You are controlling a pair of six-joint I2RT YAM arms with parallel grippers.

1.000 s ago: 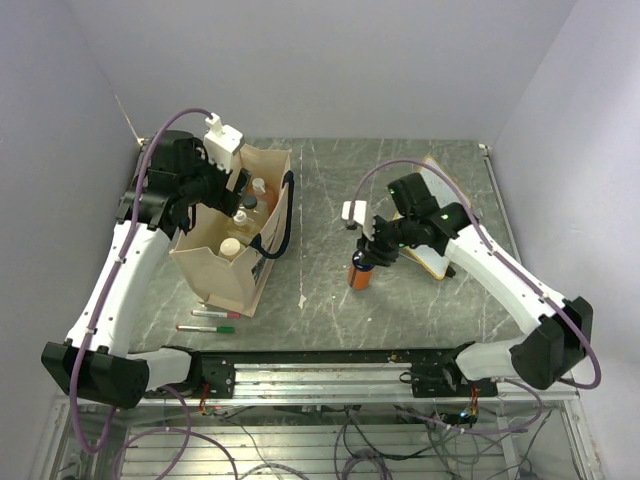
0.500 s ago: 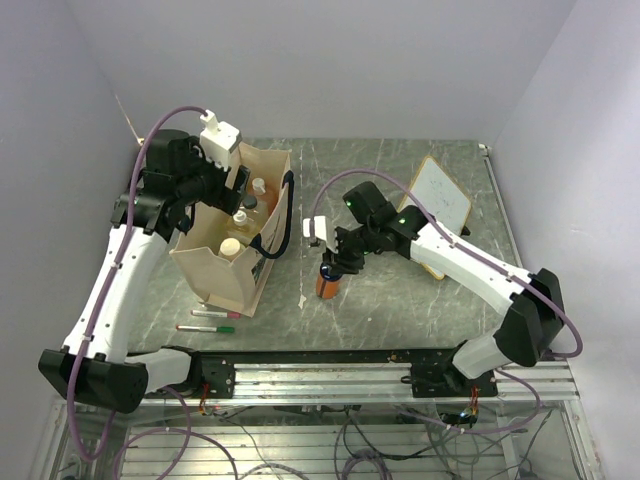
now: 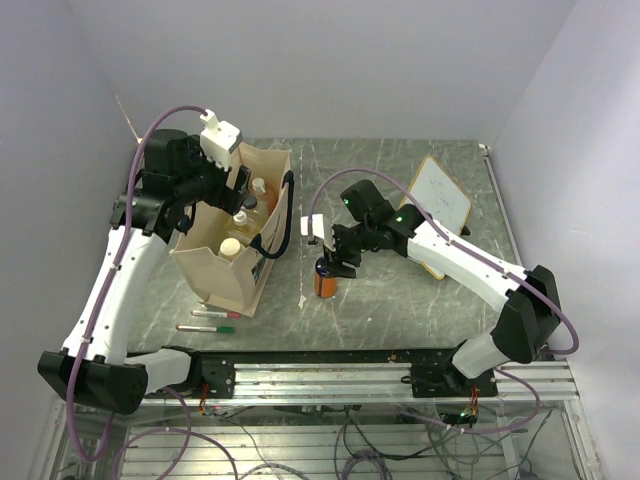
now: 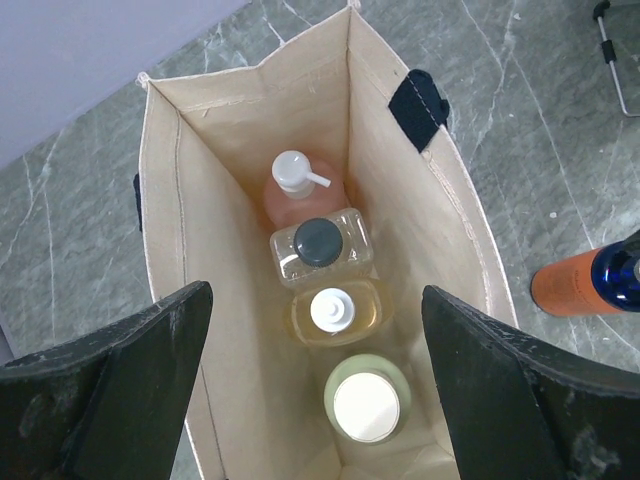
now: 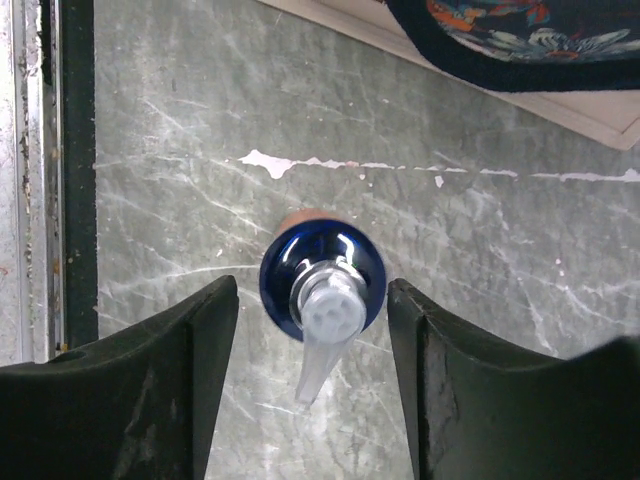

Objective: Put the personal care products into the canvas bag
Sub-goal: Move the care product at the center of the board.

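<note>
Right claw (image 5: pixel 310 295) stands part open astride the upright orange bottle (image 5: pixel 322 272), gripping nothing. The bottle rests on the surface (image 3: pixel 400 295) just beside the bag (image 4: pixel 205 200). Left claw (image 4: pixel 315 300), wide open and empty, hangs over the bag's mouth, four bottles (image 4: pixel 322 245) inside.

Four bottles (image 4: pixel 322 255) in a row inside the canvas bag (image 3: pixel 220 270), fifth bottle (image 3: pixel 324 284) on the table (image 3: pixel 400 295) to its right

Canvas bag (image 4: pixel 440 230) stands open | four bottles (image 4: pixel 320 245) lined up inside (pink, clear, amber, green) | orange bottle (image 4: pixel 572 287) on table (image 4: pixel 520 120) outside
</note>
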